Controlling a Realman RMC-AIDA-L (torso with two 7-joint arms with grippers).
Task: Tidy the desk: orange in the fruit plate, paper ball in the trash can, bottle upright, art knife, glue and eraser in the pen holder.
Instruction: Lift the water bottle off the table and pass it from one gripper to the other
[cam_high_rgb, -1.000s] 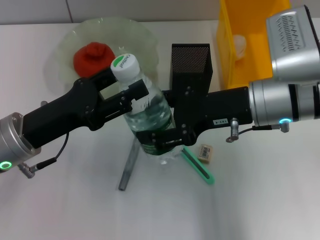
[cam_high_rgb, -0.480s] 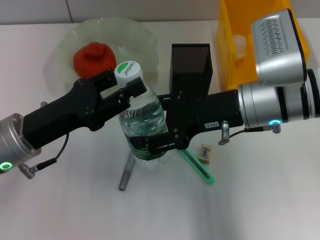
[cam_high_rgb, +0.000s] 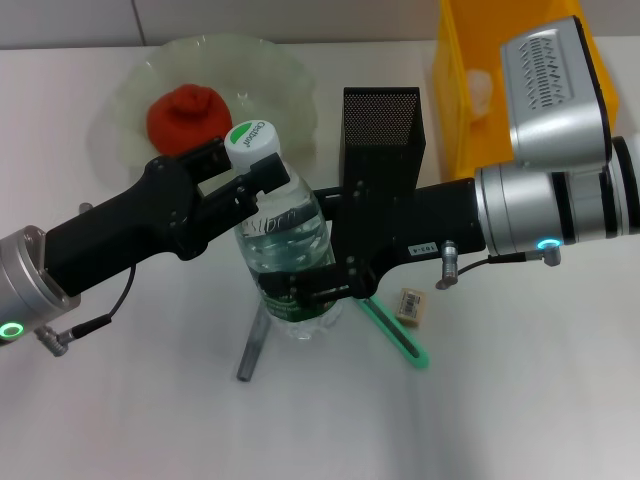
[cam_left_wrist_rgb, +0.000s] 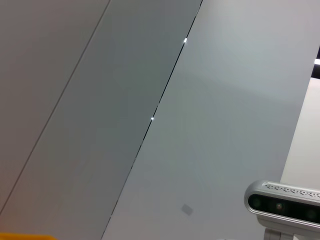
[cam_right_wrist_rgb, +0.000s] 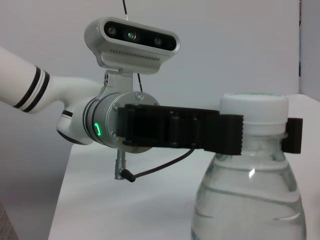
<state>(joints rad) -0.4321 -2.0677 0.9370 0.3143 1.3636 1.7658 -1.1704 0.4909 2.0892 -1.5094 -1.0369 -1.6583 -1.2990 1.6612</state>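
The bottle (cam_high_rgb: 285, 255) stands close to upright at the centre of the head view, white cap uppermost, held between both arms, so the step in hand looks like passing it from the right pincer to the left. The left pincer (cam_high_rgb: 240, 175) is closed about the bottle's neck just under the cap, as the right wrist view also shows, and the right pincer (cam_high_rgb: 315, 290) is clamped low on the labelled body. The next move calls for the right pincer to let go gently while the left keeps hold, so it does not tip. Behind it, at upper centre, stands the pen holder (cam_high_rgb: 382, 130); the orange (cam_high_rgb: 185, 115) already sits in the fruit plate (cam_high_rgb: 290, 75) at upper left. Lower centre, the glue (cam_high_rgb: 255, 345), art knife (cam_high_rgb: 398, 335) and eraser (cam_high_rgb: 411, 304) lie waiting, and the trash can (cam_high_rgb: 455, 110) is at upper right.
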